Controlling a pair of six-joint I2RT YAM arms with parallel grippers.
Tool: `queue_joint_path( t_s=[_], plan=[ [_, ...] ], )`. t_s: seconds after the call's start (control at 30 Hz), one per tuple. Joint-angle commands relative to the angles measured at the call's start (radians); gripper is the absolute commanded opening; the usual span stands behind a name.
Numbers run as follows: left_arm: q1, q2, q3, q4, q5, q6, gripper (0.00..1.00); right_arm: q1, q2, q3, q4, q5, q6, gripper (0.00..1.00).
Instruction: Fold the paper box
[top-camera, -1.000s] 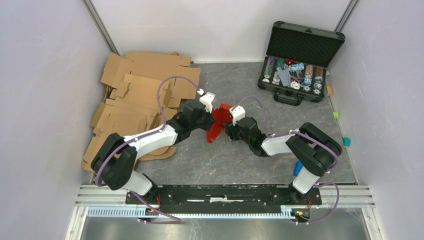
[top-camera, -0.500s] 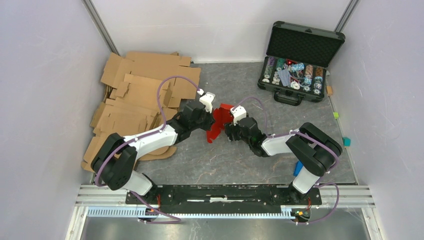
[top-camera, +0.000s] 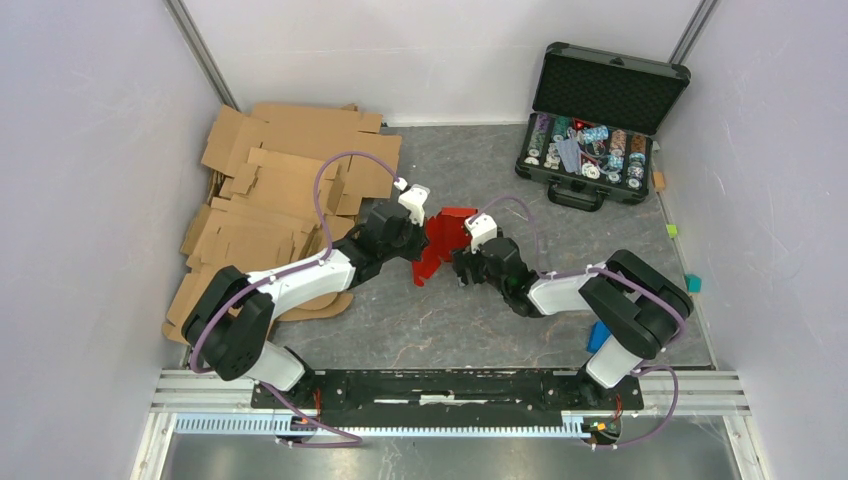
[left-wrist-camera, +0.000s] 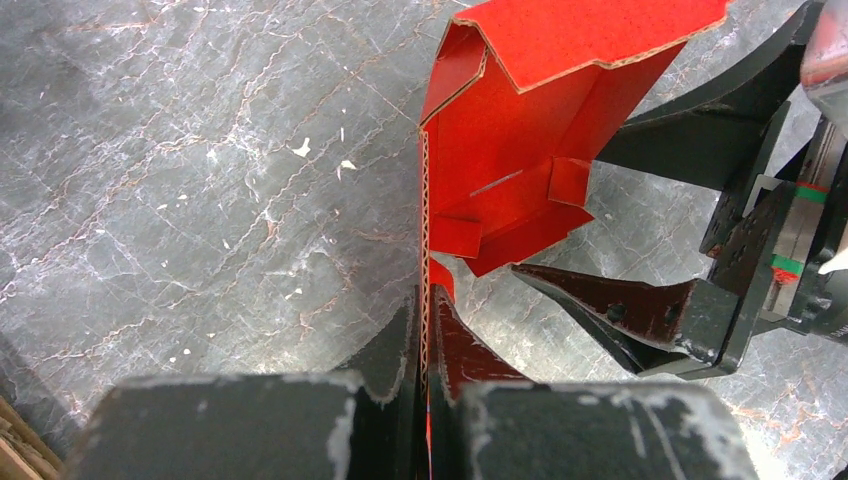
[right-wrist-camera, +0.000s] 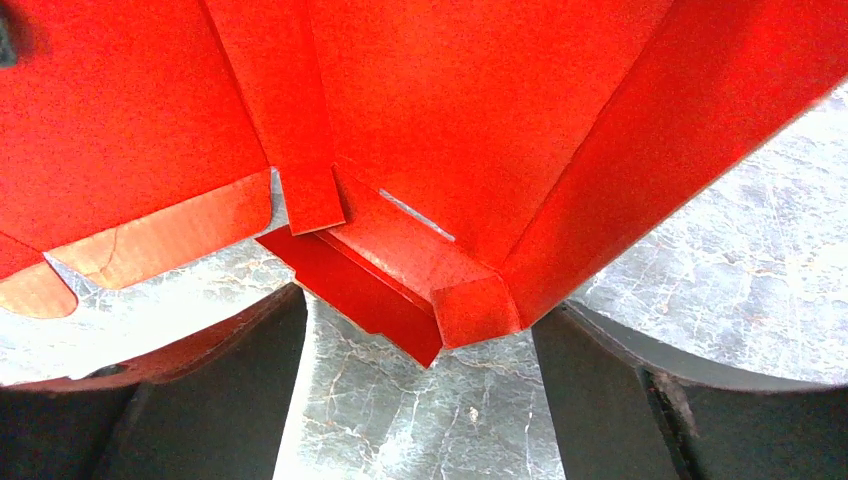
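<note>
Over grey tabletop (top-camera: 420, 330), left fingers (left-wrist-camera: 390, 352) pinch the paper box (left-wrist-camera: 520, 150) (half-folded).

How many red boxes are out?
1. The box is mid-table, its edge pinched in the left gripper, its lower corner inside the open right gripper. More could be hidden under the cardboard.

I'm seeing bright, even overhead light in the top view, with only soft shadows lying on the table (top-camera: 400, 320) around the paper box (top-camera: 440, 240). At the right wrist, the paper box is showing saturated red and slightly soft, and the table beside it is glaring pale. At the left wrist, the left gripper (left-wrist-camera: 425, 330) is blurring below the paper box.
</note>
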Motion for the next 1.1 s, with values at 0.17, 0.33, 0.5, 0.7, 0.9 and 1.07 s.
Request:
queue_joint_path(
  t_s=[0.17, 0.33, 0.5, 0.7, 0.9, 1.07],
  plan=[
    [-0.014, 0.011, 0.02, -0.058, 0.0, 0.024, 0.05, 0.02, -0.032, 0.018, -0.014, 0.037, -0.058, 0.91],
    [-0.016, 0.014, 0.024, -0.063, 0.001, 0.025, 0.05, 0.041, -0.031, 0.026, -0.021, 0.049, -0.075, 0.83],
    [-0.018, 0.012, 0.025, -0.065, 0.0, 0.024, 0.05, 0.06, -0.035, 0.022, -0.017, 0.052, -0.071, 0.79],
    [-0.02, 0.014, 0.027, -0.064, 0.001, 0.025, 0.05, 0.069, -0.025, 0.042, -0.031, 0.037, -0.078, 0.87],
    [-0.02, 0.013, 0.027, -0.066, 0.001, 0.026, 0.05, 0.07, -0.046, 0.032, -0.019, 0.052, -0.089, 0.85],
    [-0.023, 0.013, 0.028, -0.067, 0.0, 0.027, 0.05, 0.071, -0.048, 0.038, -0.011, 0.041, -0.102, 0.82]
  ],
)
